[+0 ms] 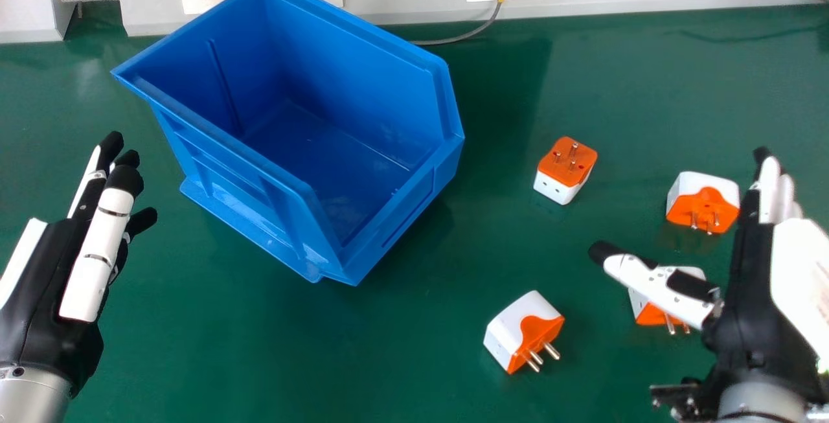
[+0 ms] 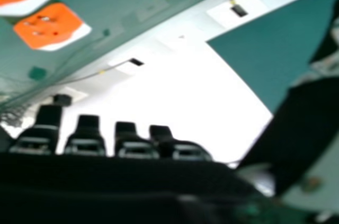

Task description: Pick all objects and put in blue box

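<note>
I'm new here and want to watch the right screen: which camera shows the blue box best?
The head view, because the blue box is there whole, with its open inside and floor in plain sight. The right hand view has a small patch of blue at its edge, probably part of the box, too little to tell.
</note>
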